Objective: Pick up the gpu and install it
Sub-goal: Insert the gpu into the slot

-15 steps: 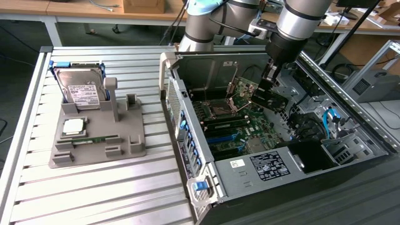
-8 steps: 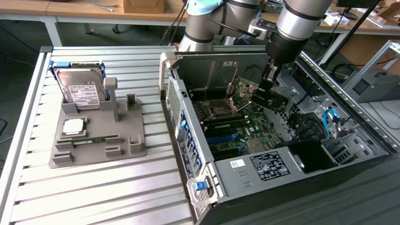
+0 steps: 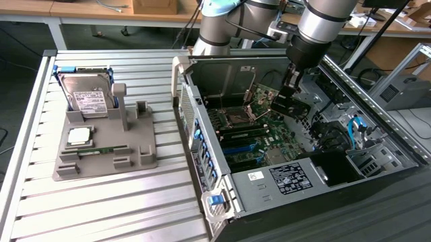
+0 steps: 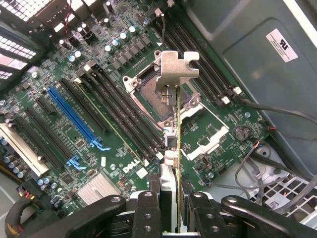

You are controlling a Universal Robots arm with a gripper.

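Gpu [image 4: 177, 124] position: over the table [image 3: 101, 201], inside the open-topped computer case [image 3: 225, 75], above the motherboard [image 4: 59, 129]. It is seen edge-on in the wrist view. Its long axis runs parallel to the board, with the claw [image 4: 173, 215] clamped on its top edge. The silver bracket [image 4: 176, 64] leads, over the CPU socket [image 4: 148, 84]. Case walls ring the gpu. The blue slot [image 4: 74, 116] lies well aside.

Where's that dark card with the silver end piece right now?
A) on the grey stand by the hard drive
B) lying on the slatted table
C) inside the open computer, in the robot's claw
C: the claw grips the gpu edge-on above the motherboard, inside the open case.
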